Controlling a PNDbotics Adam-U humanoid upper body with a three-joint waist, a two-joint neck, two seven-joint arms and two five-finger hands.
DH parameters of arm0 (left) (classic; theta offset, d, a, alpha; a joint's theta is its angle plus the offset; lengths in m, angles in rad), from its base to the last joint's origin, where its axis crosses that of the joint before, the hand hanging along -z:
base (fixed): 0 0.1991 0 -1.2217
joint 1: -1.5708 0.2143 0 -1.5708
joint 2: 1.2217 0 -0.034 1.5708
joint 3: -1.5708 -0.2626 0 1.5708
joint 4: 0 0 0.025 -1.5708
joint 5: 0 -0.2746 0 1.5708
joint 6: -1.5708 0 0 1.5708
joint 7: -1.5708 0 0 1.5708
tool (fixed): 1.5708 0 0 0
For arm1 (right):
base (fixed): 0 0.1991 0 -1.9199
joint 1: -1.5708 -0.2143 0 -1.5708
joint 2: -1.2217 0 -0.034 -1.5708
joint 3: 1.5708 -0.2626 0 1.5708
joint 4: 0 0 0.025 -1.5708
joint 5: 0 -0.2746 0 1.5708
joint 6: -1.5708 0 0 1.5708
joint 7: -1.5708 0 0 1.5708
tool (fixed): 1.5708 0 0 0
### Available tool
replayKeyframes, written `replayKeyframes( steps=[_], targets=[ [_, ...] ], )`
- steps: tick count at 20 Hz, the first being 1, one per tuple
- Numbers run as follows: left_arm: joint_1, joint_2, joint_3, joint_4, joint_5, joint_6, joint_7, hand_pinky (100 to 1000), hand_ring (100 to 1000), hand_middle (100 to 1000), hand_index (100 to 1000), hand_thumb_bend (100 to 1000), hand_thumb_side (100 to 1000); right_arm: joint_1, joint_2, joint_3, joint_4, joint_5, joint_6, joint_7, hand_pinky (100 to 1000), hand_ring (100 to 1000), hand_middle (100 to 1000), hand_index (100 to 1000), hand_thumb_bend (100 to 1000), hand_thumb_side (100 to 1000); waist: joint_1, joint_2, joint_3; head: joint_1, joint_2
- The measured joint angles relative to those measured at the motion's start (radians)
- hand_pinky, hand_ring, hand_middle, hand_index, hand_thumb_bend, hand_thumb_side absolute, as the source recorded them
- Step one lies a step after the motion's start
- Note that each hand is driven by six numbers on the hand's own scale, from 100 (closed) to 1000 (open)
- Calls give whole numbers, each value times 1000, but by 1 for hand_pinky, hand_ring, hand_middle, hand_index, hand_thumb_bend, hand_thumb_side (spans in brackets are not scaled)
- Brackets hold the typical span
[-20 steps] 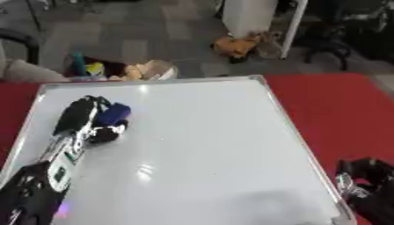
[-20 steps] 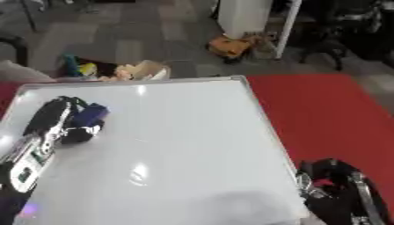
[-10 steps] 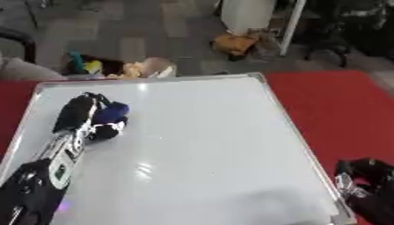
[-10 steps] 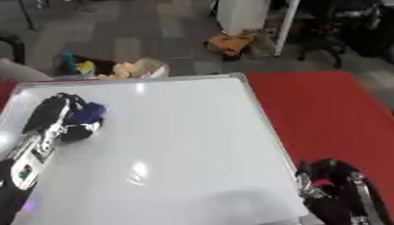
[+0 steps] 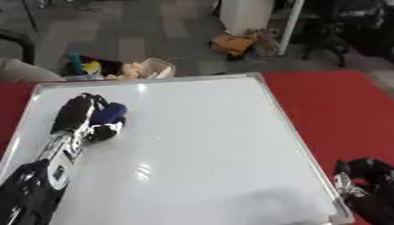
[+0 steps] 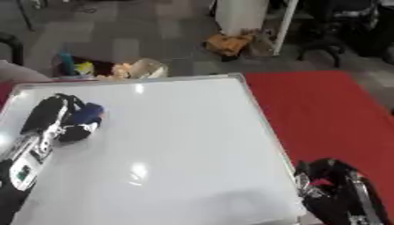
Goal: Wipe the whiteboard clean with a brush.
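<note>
Fingers (image 5: 86, 104) curled over blue brush (image 5: 110, 112), pressed on whiteboard (image 5: 208, 145)

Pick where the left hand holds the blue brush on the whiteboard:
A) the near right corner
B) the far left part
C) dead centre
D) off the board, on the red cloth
B: the left hand is curled round the brush on the far left part of the whiteboard; the right hand sits off the board's near right corner.
</note>
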Motion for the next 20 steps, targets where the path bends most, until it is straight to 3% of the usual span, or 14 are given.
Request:
replayKeyframes(
  steps=[20],
  targets=[
    [9,57,40,47,-39,45,46,338,591,469,596,412,344,1,0,0,0,1,0,0,174,473,362,485,100,100,0,-6,8,-11,0]
  ],
)
